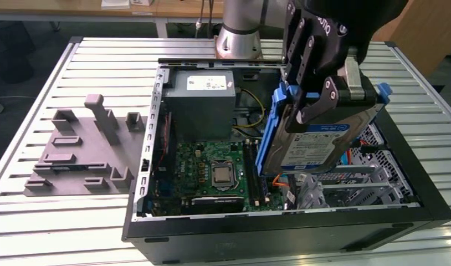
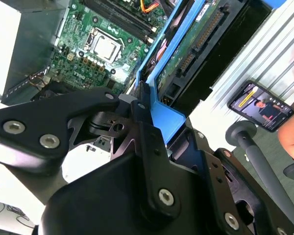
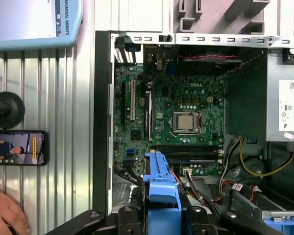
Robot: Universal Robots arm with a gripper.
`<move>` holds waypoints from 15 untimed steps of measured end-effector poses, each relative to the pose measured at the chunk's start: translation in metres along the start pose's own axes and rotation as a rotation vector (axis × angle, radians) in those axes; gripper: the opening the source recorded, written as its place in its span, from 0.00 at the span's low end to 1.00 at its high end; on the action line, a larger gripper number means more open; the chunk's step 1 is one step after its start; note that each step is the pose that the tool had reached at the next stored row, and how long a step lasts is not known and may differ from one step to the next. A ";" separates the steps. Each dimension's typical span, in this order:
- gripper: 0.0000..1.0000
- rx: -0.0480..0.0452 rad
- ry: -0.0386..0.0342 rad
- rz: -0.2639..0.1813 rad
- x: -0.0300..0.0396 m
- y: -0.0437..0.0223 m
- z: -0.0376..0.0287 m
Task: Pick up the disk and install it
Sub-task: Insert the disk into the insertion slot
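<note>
The disk (image 1: 313,148), a silver drive with a white-and-blue label in a blue carrier, hangs on edge above the open computer case (image 1: 285,235), on the exterior view's right side of it. My gripper (image 1: 331,102) is shut on the disk's upper end, one black finger (image 1: 308,66) across its labelled face. The second wrist view has the drive's green circuit-board side (image 2: 186,54) and the blue carrier (image 2: 161,107) clamped between the black fingers (image 2: 142,129). In the first wrist view the carrier's blue edge (image 3: 161,196) sits over the case interior.
Inside the case lie the green motherboard (image 1: 214,166), the grey power supply box (image 1: 203,102) and the metal drive cage (image 1: 362,185) below the disk. A grey fixture plate (image 1: 81,149) lies at the exterior view's left. A phone (image 3: 17,147) and a hand (image 3: 5,215) are beside the case.
</note>
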State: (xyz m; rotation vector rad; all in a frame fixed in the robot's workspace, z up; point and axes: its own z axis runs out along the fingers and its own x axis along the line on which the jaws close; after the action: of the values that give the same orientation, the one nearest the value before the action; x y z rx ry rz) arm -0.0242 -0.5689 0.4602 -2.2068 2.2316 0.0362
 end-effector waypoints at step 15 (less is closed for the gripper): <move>0.36 0.0001 -0.0001 0.000 -0.0001 -0.0205 0.0019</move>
State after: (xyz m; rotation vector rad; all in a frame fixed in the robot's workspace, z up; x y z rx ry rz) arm -0.0037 -0.5691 0.4580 -2.2068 2.2315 0.0362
